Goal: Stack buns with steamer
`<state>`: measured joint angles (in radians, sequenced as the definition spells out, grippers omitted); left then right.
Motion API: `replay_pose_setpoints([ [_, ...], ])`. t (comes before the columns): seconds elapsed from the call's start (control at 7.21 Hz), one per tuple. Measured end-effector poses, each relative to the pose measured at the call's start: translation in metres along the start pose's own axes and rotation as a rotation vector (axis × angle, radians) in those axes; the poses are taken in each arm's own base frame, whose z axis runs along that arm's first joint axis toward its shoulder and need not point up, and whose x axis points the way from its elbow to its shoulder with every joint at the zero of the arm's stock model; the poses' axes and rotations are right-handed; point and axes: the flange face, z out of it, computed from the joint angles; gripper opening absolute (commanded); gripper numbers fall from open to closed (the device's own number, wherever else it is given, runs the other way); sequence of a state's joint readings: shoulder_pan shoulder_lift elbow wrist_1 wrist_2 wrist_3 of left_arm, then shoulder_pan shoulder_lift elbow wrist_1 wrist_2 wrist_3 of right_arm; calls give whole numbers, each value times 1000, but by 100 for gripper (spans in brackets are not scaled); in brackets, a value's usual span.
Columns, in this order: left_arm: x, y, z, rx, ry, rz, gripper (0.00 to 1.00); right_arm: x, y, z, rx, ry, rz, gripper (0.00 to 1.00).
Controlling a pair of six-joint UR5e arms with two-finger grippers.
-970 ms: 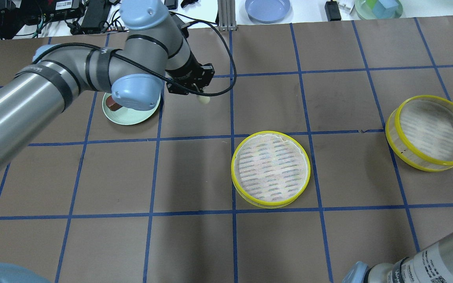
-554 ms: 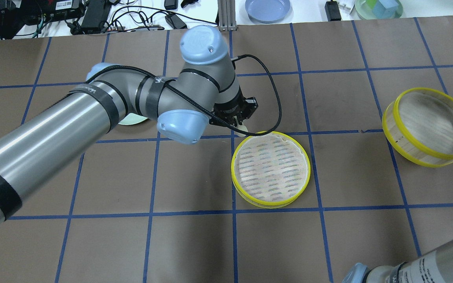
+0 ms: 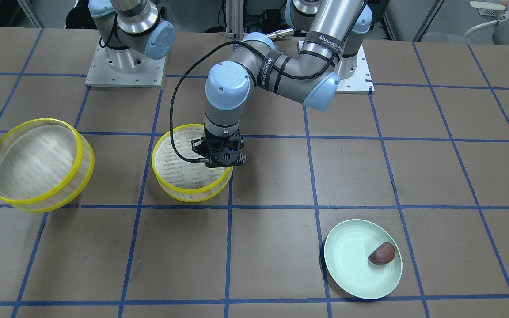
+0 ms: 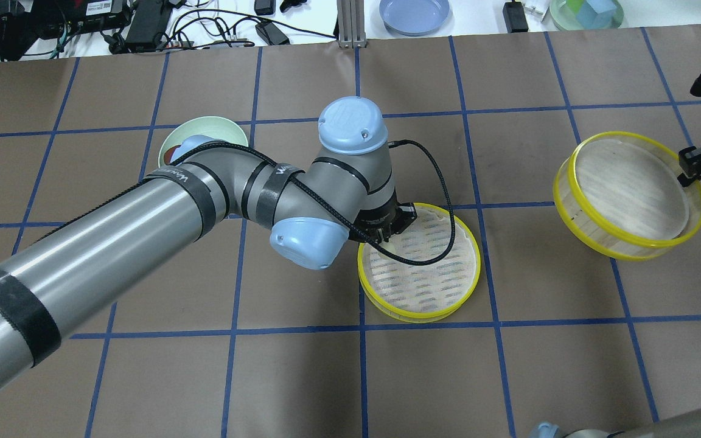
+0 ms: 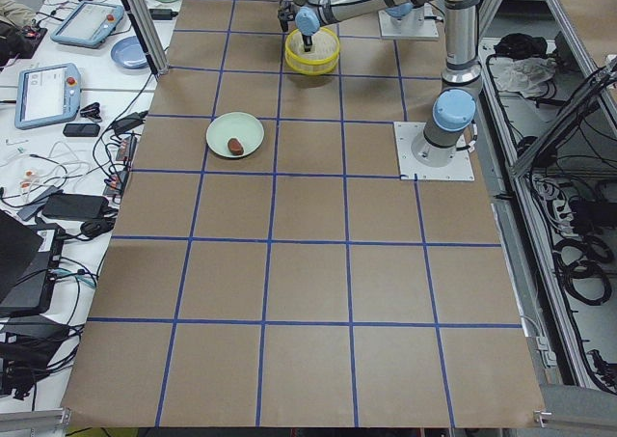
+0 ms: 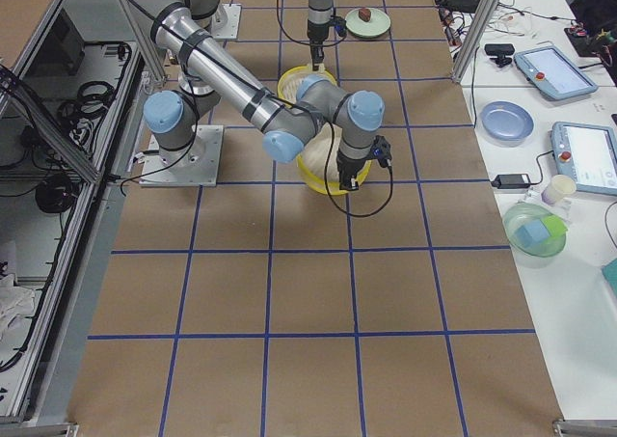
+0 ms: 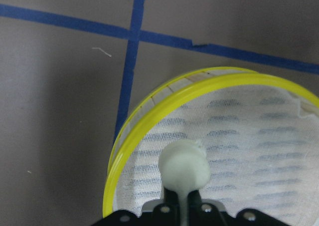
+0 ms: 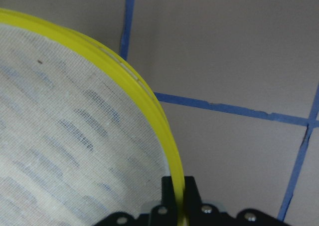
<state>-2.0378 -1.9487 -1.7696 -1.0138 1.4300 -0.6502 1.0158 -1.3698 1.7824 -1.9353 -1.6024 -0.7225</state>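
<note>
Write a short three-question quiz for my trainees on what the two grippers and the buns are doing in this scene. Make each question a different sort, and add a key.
1. Multiple choice: what does the left gripper hold over the central steamer tier?
A. the cream bun
B. the brown bun
C. nothing
2. True or false: the right gripper is shut on the yellow rim of the tilted steamer tier.
3. Fill in: the brown bun lies on the pale green ____.
Key: 1 A; 2 true; 3 plate.
</note>
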Motion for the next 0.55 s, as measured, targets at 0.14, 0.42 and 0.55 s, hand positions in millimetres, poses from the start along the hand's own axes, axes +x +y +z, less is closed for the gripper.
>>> replay_pose_setpoints([
  [0.14,-2,3,5,-16,-13,-2,100,-28,2,-4,-1,6,33,0],
  [0.42,-2,3,2,-32,-21,1,100,-83,1,-10,-12,21,93,0],
  [0.55,-2,3,-3,-32,-15,0,100,-113,1,-12,-27,23,116,0],
])
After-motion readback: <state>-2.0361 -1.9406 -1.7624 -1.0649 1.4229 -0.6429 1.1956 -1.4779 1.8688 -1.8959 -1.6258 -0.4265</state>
